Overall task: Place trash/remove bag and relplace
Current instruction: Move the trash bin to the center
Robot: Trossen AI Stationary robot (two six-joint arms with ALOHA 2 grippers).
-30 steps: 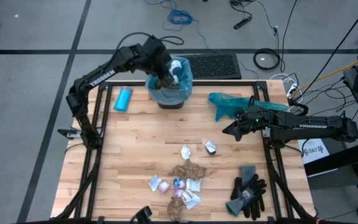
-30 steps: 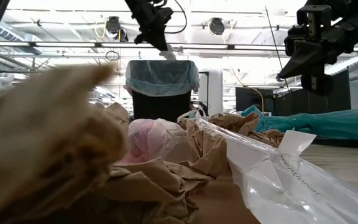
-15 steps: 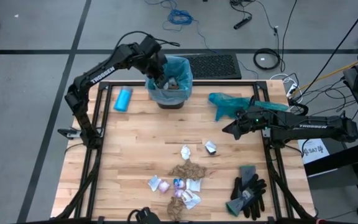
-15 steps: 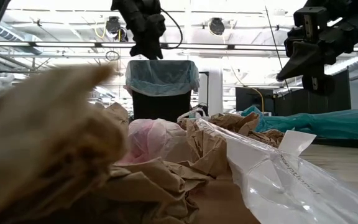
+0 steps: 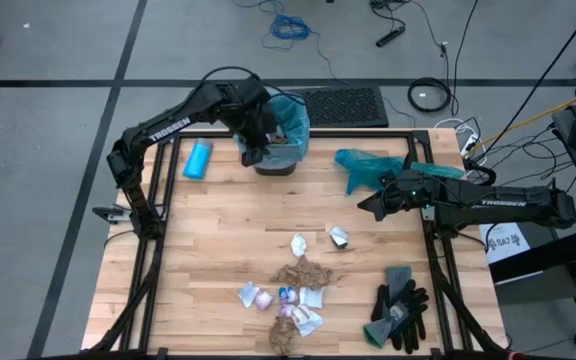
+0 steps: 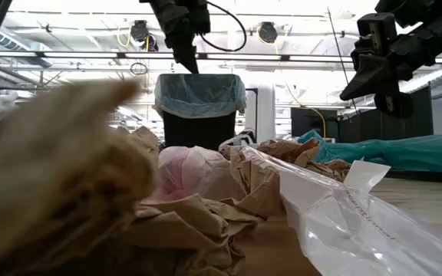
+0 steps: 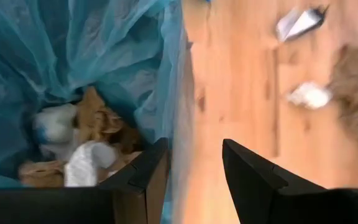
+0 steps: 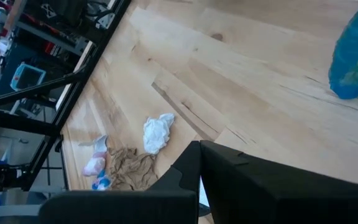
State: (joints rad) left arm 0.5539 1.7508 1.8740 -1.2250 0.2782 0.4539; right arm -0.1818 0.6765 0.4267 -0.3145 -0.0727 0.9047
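Observation:
A black bin point(image 6: 198, 132) lined with the pale blue bag point(image 5: 293, 112) stands on the table at the far edge. Brown and white trash point(image 7: 82, 146) lies inside it. My left gripper point(image 7: 194, 155) hangs open above the bin's near-left rim point(image 5: 253, 150), one finger over the inside and one over the outside, holding nothing. More trash point(image 5: 290, 285) lies scattered near the table's front edge. My right gripper point(image 5: 363, 208) waits shut above the table's right side.
A darker teal bag point(image 5: 368, 165) lies at the far right beside the right arm. Black-and-grey gloves point(image 5: 400, 305) sit at the near right, and a light-blue bottle point(image 5: 198, 158) lies left of the bin. Bare wood stretches across the table's middle.
My left gripper held a white scrap over the bin a second ago and has let it go into the bin. It has since moved toward the bin's near-left rim, sunk a little and rolled about its own axis.

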